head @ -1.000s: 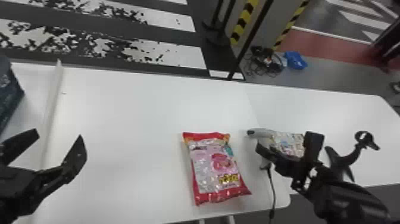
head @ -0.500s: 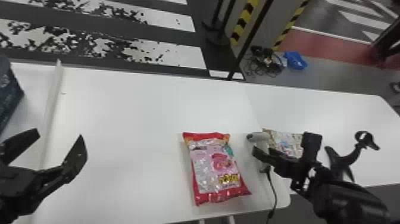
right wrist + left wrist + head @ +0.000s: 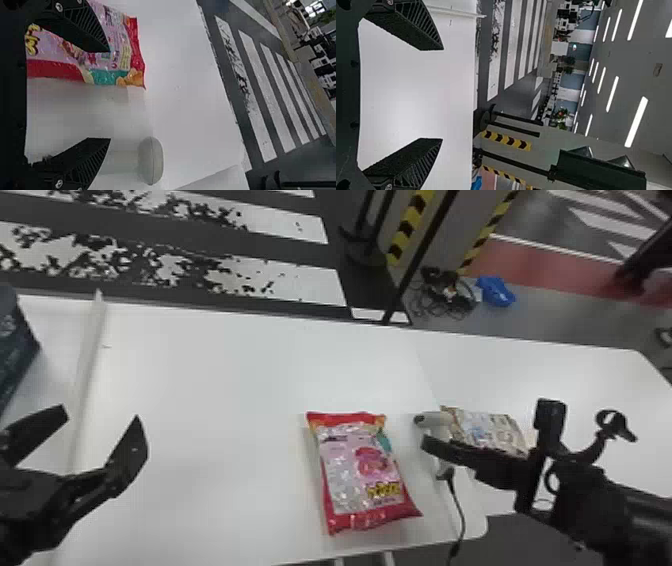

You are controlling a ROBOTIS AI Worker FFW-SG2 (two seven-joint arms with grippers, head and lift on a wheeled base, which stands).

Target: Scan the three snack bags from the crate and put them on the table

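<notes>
White table [image 3: 225,380]. Left gripper [image 3: 442,94]: spread wide, empty. Pink bag [image 3: 357,475]: flat on the table, probably light, soft and slippery; best pinched across its middle. Scanner [image 3: 436,419]: just beside it. Right gripper [image 3: 110,95]: spread wide, empty. Second bag [image 3: 487,430]: at the scanner's right.

We can read no words for certain. Yellow lettering [image 3: 384,490] and smaller, blurred print stand on the pink bag [image 3: 345,470], near the table's [image 3: 215,430] front edge. We find tiny, illegible print on the pale bag [image 3: 487,430] at the right edge, and faint pale marks on the crate [image 3: 16,350] at the left.
</notes>
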